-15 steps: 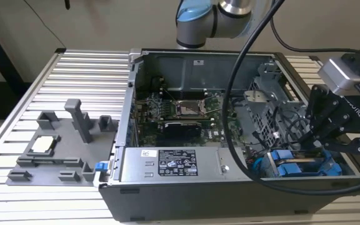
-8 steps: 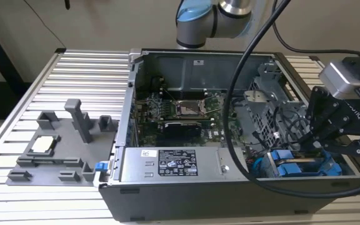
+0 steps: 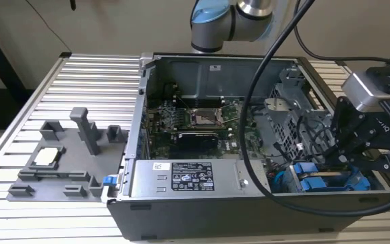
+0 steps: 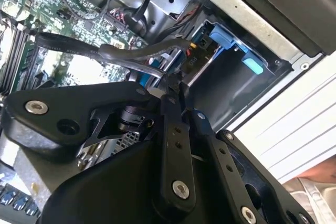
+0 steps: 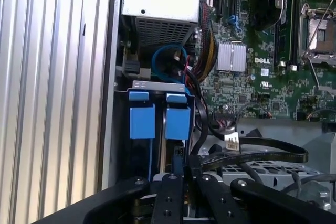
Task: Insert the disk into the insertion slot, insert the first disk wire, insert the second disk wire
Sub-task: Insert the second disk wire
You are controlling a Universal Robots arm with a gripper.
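- Presently, the gripper (image 5: 181, 169) is seen low in the corner of the open computer case (image 3: 181, 213) nearest the exterior view's right, its fingers pressed together on what appears to be a thin dark cable (image 4: 136, 51) or its connector.
- Just beyond the fingertips, the disk (image 5: 157, 121) is found seated in the insertion slot (image 5: 157, 85), its blue end tabs standing side by side at the mouth of the bay, so the first step is judged done and a wire step is in hand.
- Which wire is held cannot be told, nor whether either plug is yet seated.
- A slip is judged possible: the pinch is narrow and the flat cable is stiff, so any sideways pull could twist the plug out of line with its socket.
- A snag is also a risk, since loose dark cables are draped close around the fingers and the arm's own hose (image 3: 269, 101) crosses above the case.
- Room is tight: the power-supply box (image 3: 181, 178) lies just beside the bay, the case wall flanks it, and the green motherboard (image 5: 252, 77) lies beyond.
- Open room is found only upward, out of the case.
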